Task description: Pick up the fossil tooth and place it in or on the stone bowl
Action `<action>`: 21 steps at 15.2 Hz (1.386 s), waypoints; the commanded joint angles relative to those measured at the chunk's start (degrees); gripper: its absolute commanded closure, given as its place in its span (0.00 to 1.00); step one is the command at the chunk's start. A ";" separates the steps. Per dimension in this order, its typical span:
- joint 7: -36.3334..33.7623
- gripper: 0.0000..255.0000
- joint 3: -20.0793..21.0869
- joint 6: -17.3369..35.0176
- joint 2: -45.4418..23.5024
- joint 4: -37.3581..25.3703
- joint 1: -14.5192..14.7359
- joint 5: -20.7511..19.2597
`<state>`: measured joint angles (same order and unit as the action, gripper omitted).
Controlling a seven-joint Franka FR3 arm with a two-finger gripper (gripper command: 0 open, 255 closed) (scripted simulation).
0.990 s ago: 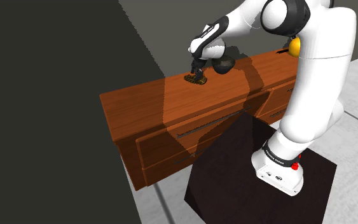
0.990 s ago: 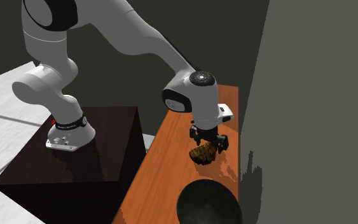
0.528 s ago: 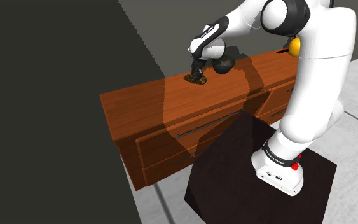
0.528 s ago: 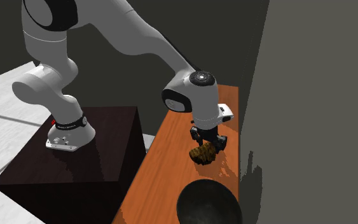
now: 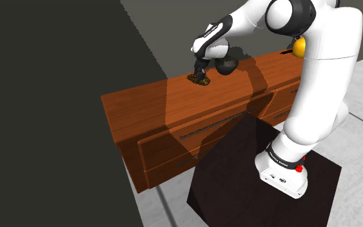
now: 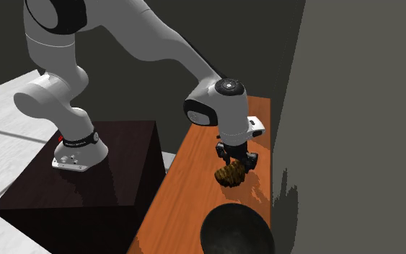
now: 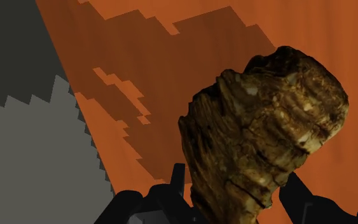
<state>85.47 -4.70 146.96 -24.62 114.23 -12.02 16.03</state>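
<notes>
black fingers (image 7: 177,186) pinching brown fossil tooth (image 7: 266,133), low over wooden cabinet top (image 5: 141,103), dark bowl (image 6: 236,231) near

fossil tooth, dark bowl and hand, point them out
fossil tooth (image 7: 266,121), wrist view, ridged middle
dark bowl (image 6: 231,225), second exterior view, inner wall
hand (image 6: 236,164), second exterior view, midway between fingertips

I see the dark bowl (image 6: 237,231) cut off by the second exterior view's bottom edge, and the yellow thing (image 5: 298,48) half hidden behind the arm (image 5: 322,84).
</notes>
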 commanded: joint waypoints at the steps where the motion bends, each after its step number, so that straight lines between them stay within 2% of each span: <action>1: -0.39 1.00 -0.25 -1.07 1.08 -0.03 0.15 -0.39; 21: -4.27 1.00 -1.97 -13.53 10.21 -3.60 1.11 -4.24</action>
<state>81.33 -6.59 134.07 -14.95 110.74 -10.91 11.95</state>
